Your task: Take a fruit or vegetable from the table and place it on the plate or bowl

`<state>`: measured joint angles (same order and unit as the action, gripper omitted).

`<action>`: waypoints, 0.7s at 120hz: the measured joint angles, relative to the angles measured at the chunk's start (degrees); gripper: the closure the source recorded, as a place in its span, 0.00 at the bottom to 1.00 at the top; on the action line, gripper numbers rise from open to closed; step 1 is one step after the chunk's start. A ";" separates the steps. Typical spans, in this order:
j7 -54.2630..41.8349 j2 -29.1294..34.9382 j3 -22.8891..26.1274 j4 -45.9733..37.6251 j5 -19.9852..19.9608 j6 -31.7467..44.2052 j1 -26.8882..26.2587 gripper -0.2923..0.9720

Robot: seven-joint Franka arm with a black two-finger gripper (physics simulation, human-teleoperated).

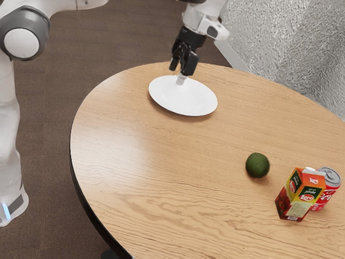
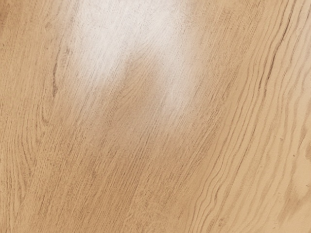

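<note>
The black two-finger gripper [image 1: 181, 73] hangs just over the far rim of the plate [image 1: 190, 100], its two stubby fingers parted with nothing between them, so it is released and empty. A pale tip shows at its lower end against the plate's surface. Above it, the arm's white, smooth-shelled wrist comes down from the top of the exterior view. The plate is a flat, plain white disc with a shallow rim and a matte finish, and it lies near the worktop's far edge with nothing on it. The worktop [image 1: 161, 172] is a round slab of light wood with long, wavy grain lines, a thin dark edge and a soft sheen. In the wrist view the same wood [image 2: 155, 160] runs in sweeping streaks, with a pale glare patch across it. The green fruit [image 1: 257, 164], the task's thing, sits on the bare wood well apart from the plate, toward the worktop's near side at the exterior view's right. It is dark green, rounded and dull-skinned, with a small shadow under it. Near it, further to the exterior view's right, an upright juice carton [image 1: 298, 194] in red, orange and green stands with a red can [image 1: 326, 188] just behind it, the can's silver top showing. Around the worktop the floor [image 1: 108, 43] is brown and finely ribbed.
</note>
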<state>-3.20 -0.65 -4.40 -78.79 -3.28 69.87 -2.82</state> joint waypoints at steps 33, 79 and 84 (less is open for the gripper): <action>-1.56 -0.06 0.00 4.48 -0.06 11.35 3.08 0.23; 16.28 -4.86 4.09 14.97 -0.34 8.27 8.93 0.23; 19.70 -5.86 4.08 14.97 -0.39 8.50 6.84 0.23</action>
<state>16.50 -6.51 -0.32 -63.83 -3.66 78.37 4.02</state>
